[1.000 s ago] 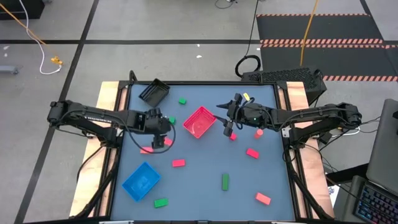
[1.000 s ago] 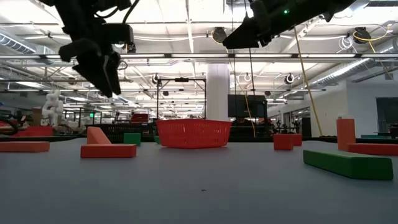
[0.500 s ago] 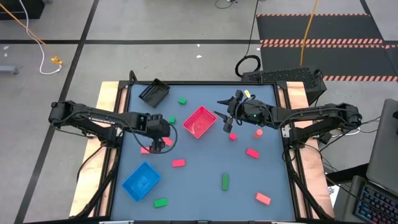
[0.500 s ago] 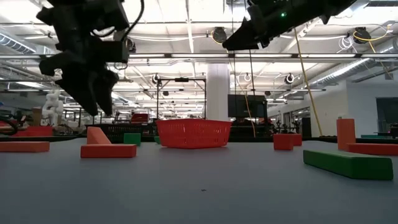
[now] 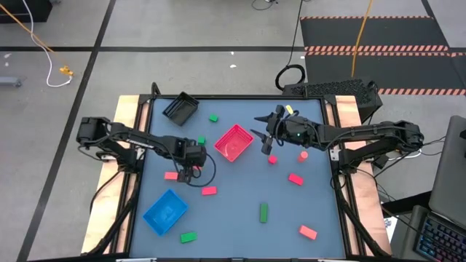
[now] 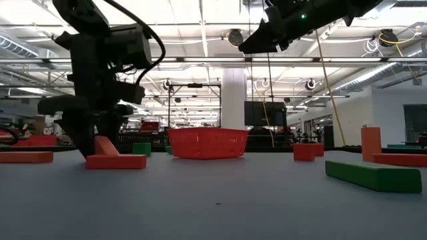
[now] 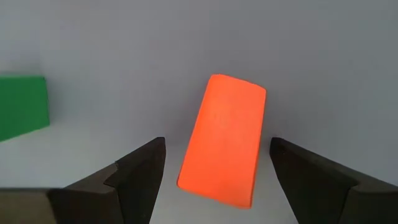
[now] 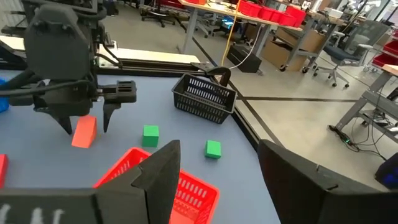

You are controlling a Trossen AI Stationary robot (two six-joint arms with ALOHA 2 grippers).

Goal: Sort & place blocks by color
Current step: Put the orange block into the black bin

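Left gripper (image 7: 214,171) low near table's left edge, jaws wide, straddling red block (image 7: 222,146), not yet gripping. Looks rigid, light, smooth; pinch long flat sides mid-length. Right gripper (image 5: 266,145) open, empty, hovering by red tray (image 5: 233,142).

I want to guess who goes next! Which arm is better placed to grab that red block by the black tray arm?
The left. Its pincer hangs open straight over the red block, one finger on each side. The right pincer waits open, high up beside the red tray, over no block.
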